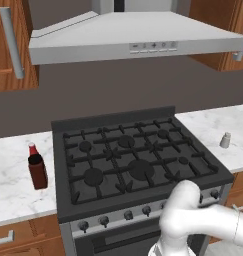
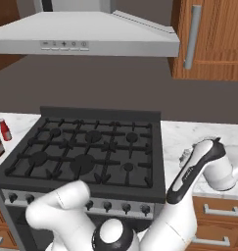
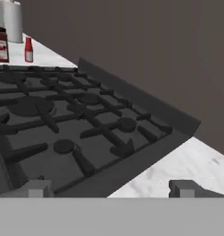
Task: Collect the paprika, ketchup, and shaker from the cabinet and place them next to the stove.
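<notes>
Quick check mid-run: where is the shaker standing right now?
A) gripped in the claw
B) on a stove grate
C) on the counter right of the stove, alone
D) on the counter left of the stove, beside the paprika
C: the shaker stands alone on the marble counter right of the stove, while the paprika and ketchup stand on the left side.

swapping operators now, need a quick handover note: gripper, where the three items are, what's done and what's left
Gripper: open, empty, low over the white marble counter right of the black gas stove.
Dark brown-red paprika jar and slim red ketchup bottle: standing together on the counter left of the stove.
Tiny pale grey shaker: upright on the counter right of the stove.
Done: all three sit next to the stove.
Left: apparently nothing but pulling the arm back.
</notes>
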Available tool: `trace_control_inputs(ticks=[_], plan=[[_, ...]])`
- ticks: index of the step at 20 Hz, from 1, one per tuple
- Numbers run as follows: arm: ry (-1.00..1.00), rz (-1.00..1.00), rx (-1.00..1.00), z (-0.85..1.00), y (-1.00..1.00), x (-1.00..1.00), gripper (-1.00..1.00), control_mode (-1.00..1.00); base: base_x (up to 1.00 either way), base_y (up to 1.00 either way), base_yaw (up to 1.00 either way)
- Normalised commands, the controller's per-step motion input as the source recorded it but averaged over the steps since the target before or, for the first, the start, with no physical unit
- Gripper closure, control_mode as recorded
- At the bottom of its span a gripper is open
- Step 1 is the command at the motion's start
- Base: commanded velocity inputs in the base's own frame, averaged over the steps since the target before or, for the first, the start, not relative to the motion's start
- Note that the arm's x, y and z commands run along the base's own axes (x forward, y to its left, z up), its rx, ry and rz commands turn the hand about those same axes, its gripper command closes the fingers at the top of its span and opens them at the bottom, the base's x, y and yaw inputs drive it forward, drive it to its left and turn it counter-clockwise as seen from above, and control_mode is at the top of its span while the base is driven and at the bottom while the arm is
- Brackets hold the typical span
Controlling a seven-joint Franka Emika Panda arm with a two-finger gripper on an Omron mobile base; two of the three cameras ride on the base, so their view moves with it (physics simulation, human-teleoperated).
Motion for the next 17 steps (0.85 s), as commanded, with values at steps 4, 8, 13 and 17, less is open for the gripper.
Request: trace_control_inputs(ticks=[4, 8, 13, 17], plan=[[0.00, 0.00, -0.23, 0.00, 0.97, -0.97, -1.00, -1.00, 0.00, 0.00, 0.00], [-0.01, 0.00, -0.27, 0.01, 1.00, -0.84, -1.00, -1.00, 0.00, 0.00, 0.00], [-0.05, 0.00, -0.28, 0.41, 0.98, -0.47, -1.00, -1.00, 0.00, 0.00, 0.00], [-0.10, 0.00, -0.25, 0.78, 0.87, -0.41, -1.00, -1.00, 0.00, 0.00, 0.00]])
